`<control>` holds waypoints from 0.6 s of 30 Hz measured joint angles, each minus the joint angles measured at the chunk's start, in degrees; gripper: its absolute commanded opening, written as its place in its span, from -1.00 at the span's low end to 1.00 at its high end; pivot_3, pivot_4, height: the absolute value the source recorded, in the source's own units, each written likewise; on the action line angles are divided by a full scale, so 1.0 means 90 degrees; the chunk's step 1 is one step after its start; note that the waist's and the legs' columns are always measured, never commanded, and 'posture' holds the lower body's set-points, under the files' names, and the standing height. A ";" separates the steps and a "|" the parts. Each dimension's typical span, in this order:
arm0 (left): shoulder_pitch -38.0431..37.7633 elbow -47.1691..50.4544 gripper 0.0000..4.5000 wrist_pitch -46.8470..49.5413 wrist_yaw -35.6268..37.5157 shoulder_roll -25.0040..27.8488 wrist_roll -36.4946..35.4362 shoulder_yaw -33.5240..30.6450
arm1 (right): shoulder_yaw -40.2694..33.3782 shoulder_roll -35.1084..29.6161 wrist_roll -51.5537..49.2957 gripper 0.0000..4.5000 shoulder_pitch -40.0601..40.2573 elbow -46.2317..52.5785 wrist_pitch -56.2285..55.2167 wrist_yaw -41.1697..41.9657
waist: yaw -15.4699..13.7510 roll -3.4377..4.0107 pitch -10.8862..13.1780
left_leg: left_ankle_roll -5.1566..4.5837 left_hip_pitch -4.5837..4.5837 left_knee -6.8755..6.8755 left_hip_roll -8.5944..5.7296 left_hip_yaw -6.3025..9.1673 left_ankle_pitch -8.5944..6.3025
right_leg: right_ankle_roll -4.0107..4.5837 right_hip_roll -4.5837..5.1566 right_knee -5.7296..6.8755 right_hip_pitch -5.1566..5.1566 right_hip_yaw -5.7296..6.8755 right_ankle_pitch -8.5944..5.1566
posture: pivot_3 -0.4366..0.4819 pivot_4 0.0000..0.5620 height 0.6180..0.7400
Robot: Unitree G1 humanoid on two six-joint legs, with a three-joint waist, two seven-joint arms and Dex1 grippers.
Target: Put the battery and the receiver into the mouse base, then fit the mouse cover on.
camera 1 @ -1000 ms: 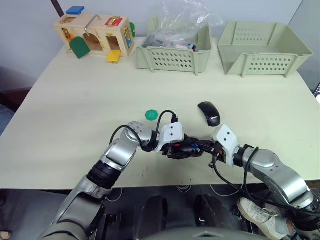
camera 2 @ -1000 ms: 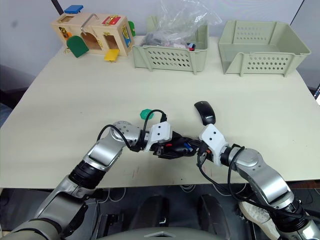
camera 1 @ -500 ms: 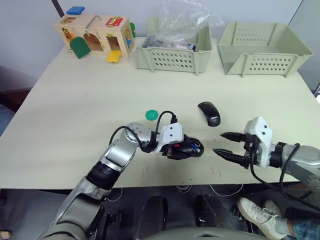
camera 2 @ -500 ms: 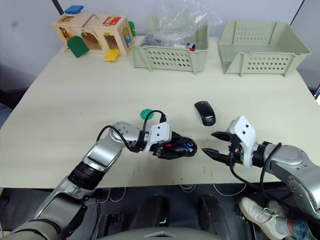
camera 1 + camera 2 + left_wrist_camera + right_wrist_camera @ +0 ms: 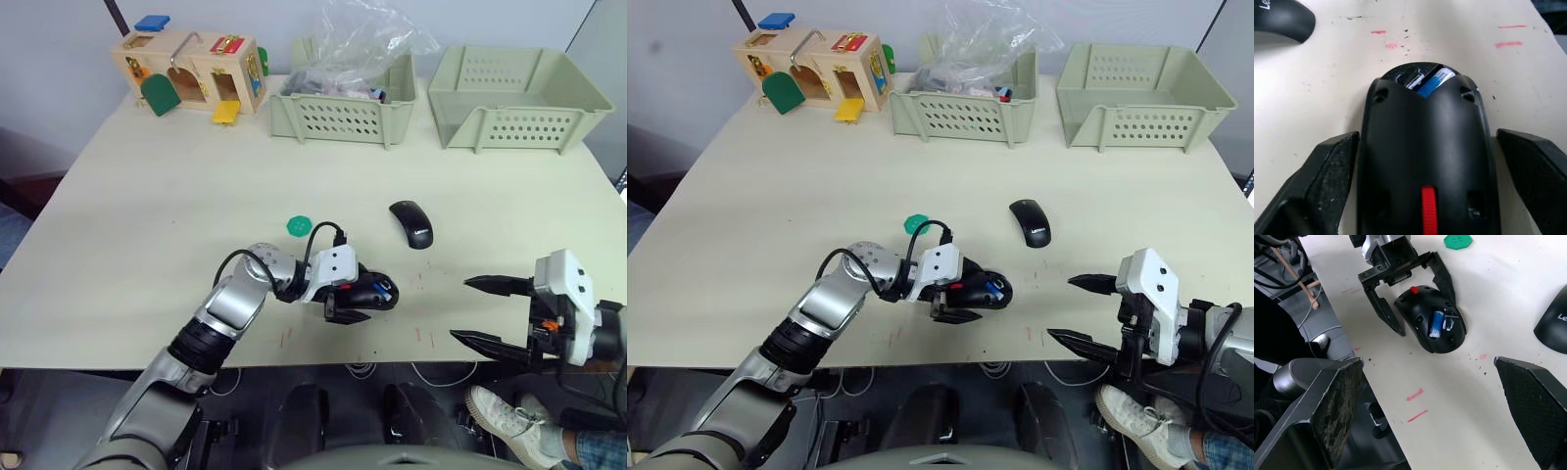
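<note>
Battery (image 5: 1436, 324) lies inside the hollow of the base (image 5: 1433, 324), at the end of the base that is away from the left gripper (image 5: 1406, 303). The base sits on the table (image 5: 176, 196) near its front edge. The left gripper is around the base, one black finger on each side; in the left wrist view I see a thin gap between each finger and the base, so the fingers are apart and not pressing it. The red wheel of the base points toward this gripper.

The cover (image 5: 410, 222) lies alone on the table, farther from the robot and a little to the right of the base, well apart from it. White letters show near its closer end.

The right gripper (image 5: 487, 312) is at the front right, over the table edge, well apart from the base. Its two fingers are spread wide and hold nothing.

A green disc (image 5: 297, 226) lies just beyond the left arm. At the far side stand two pale bins (image 5: 509, 93), one with a plastic bag, and a wooden toy box (image 5: 186, 69).
</note>
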State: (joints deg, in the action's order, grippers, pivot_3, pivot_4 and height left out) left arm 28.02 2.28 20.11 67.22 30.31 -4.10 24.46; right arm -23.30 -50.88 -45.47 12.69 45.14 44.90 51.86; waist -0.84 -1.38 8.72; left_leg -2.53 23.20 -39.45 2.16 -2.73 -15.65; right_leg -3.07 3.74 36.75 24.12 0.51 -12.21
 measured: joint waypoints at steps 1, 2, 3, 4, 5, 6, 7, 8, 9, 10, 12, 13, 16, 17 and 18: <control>-0.0044 0.0094 0.99 0.0058 0.0000 0.0013 -0.0070 -0.0051 | 0.0002 0.0000 0.0001 1.00 0.0001 0.0000 -0.0021 -0.0015 | 0.0000 0.0000 0.0000 | 0.0000 0.0001 0.0000 0.0000 0.0001 0.0000 | 0.0000 0.0000 0.0000 0.0000 0.0000 0.0000 | -0.05 -0.47 1.00; -0.0096 0.0231 0.99 0.0095 0.0007 0.0041 -0.0131 -0.0132 | 0.0009 0.0000 0.0002 1.00 0.0002 0.0000 -0.0029 -0.0036 | 0.0001 0.0000 0.0001 | 0.0000 0.0000 0.0000 0.0001 0.0000 0.0000 | 0.0000 0.0000 0.0000 0.0000 0.0000 0.0000 | -0.05 -0.47 1.00; -0.0146 0.0375 0.99 0.0107 0.0012 0.0124 -0.0210 -0.0196 | 0.0027 0.0002 0.0001 1.00 -0.0001 0.0001 -0.0032 -0.0086 | 0.0002 0.0000 0.0001 | 0.0000 0.0000 0.0000 0.0001 0.0001 0.0000 | 0.0000 0.0000 0.0000 0.0000 0.0000 0.0000 | -0.05 -0.47 1.00; -0.0183 0.0496 0.99 0.0117 0.0023 0.0219 -0.0276 -0.0254 | 0.0047 0.0004 -0.0001 1.00 -0.0007 0.0000 -0.0031 -0.0134 | 0.0005 0.0000 0.0001 | 0.0000 -0.0002 0.0001 0.0002 0.0000 0.0000 | 0.0001 0.0000 0.0000 0.0000 0.0000 0.0000 | -0.05 -0.47 1.00; -0.0237 0.0619 0.99 0.0138 0.0043 0.0301 -0.0342 -0.0361 | 0.0054 0.0007 -0.0009 1.00 -0.0013 -0.0001 -0.0030 -0.0171 | 0.0004 0.0001 0.0001 | 0.0000 -0.0005 0.0002 0.0002 -0.0002 0.0000 | 0.0001 0.0000 0.0000 -0.0001 -0.0002 0.0000 | -0.05 -0.47 1.00; -0.0278 0.0709 0.99 0.0173 0.0062 0.0372 -0.0421 -0.0444 | 0.0058 0.0008 -0.0020 1.00 -0.0015 -0.0001 -0.0029 -0.0222 | 0.0002 0.0001 0.0001 | 0.0000 -0.0006 0.0002 0.0002 -0.0001 0.0000 | 0.0001 0.0000 0.0000 -0.0002 -0.0002 0.0000 | -0.05 -0.47 1.00; -0.0314 0.0793 0.99 0.0259 0.0063 0.0426 -0.0516 -0.0507 | 0.0079 0.0007 -0.0030 1.00 -0.0036 0.0000 -0.0028 -0.0272 | -0.0002 0.0001 0.0001 | 0.0000 -0.0011 0.0003 0.0002 -0.0002 0.0000 | 0.0001 0.0000 -0.0001 -0.0008 -0.0002 -0.0001 | -0.05 -0.47 1.00; -0.0341 0.0834 0.99 0.0307 0.0061 0.0434 -0.0567 -0.0537 | 0.0100 0.0007 -0.0032 1.00 -0.0045 0.0000 -0.0028 -0.0285 | -0.0005 0.0001 0.0001 | 0.0000 -0.0012 0.0003 0.0002 -0.0002 0.0000 | 0.0000 0.0001 -0.0002 -0.0011 -0.0001 -0.0001 | -0.05 -0.47 1.00; -0.0415 0.0932 0.99 0.0408 0.0051 0.0471 -0.0638 -0.0603 | 0.0154 0.0008 -0.0042 1.00 -0.0114 -0.0002 -0.0002 -0.0373 | -0.0005 -0.0001 0.0002 | 0.0000 -0.0016 0.0003 0.0001 -0.0003 0.0000 | 0.0000 0.0002 -0.0004 -0.0016 -0.0001 -0.0001 | -0.05 -0.47 1.00; -0.0432 0.0953 0.99 0.0429 0.0051 0.0480 -0.0665 -0.0623 | 0.0167 0.0009 -0.0047 1.00 -0.0129 -0.0001 0.0002 -0.0399 | -0.0003 -0.0002 0.0003 | 0.0000 -0.0016 0.0003 0.0001 -0.0003 0.0000 | 0.0000 0.0002 -0.0004 -0.0016 -0.0001 -0.0001 | -0.05 -0.47 1.00; -0.0603 0.1186 0.99 0.0620 0.0014 0.0614 -0.0883 -0.0858 | 0.0282 0.0035 -0.0124 1.00 -0.0288 -0.0011 0.0155 -0.0656 | 0.0013 -0.0003 0.0004 | 0.0000 -0.0019 0.0005 0.0005 -0.0002 0.0000 | 0.0001 0.0000 -0.0003 -0.0016 -0.0002 -0.0002 | -0.05 -0.47 1.00; -0.0808 0.1407 0.99 0.0786 -0.0003 0.0740 -0.1148 -0.1185 | 0.0434 0.0054 -0.0142 1.00 -0.0453 -0.0017 0.0330 -0.0922 | 0.0025 -0.0002 0.0004 | 0.0000 -0.0024 0.0011 0.0005 -0.0004 0.0000 | 0.0003 0.0000 -0.0002 -0.0016 -0.0003 -0.0002 | -0.05 -0.47 1.00; -0.1376 0.1917 0.99 0.1109 -0.0027 0.1048 -0.1855 -0.2061 | 0.0763 0.0344 -0.0236 1.00 -0.0941 -0.0102 0.0846 -0.1742 | 0.0090 -0.0002 0.0007 | 0.0001 -0.0031 0.0019 0.0011 -0.0005 0.0000 | 0.0011 -0.0003 0.0001 -0.0015 -0.0006 -0.0007 | -0.05 -0.47 1.00; -0.1511 0.2042 0.99 0.1217 -0.0096 0.1094 -0.2040 -0.2314 | 0.0837 0.0382 -0.0266 1.00 -0.1024 -0.0149 0.0973 -0.1943 | 0.0077 0.0006 0.0012 | 0.0001 -0.0030 0.0019 0.0008 -0.0005 0.0000 | 0.0021 0.0000 0.0001 -0.0015 -0.0005 -0.0013 | -0.05 -0.47 1.00; -0.1556 0.2102 0.99 0.1253 -0.0126 0.1101 -0.2096 -0.2410 | 0.0851 0.0387 -0.0272 1.00 -0.1030 -0.0158 0.1000 -0.1992 | 0.0029 0.0009 0.0014 | 0.0001 -0.0029 0.0019 0.0006 -0.0006 0.0000 | 0.0027 0.0002 0.0001 -0.0015 -0.0003 -0.0017 | -0.05 -0.47 1.00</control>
State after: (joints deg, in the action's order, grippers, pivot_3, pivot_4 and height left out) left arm 14.01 21.19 31.39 66.08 40.23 -22.96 2.78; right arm -15.64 -47.40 -47.92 3.42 43.72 53.89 33.93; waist -0.58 -1.30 8.85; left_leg -2.52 22.95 -39.28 2.21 -2.78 -15.65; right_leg -2.82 3.76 36.76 23.99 0.48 -12.36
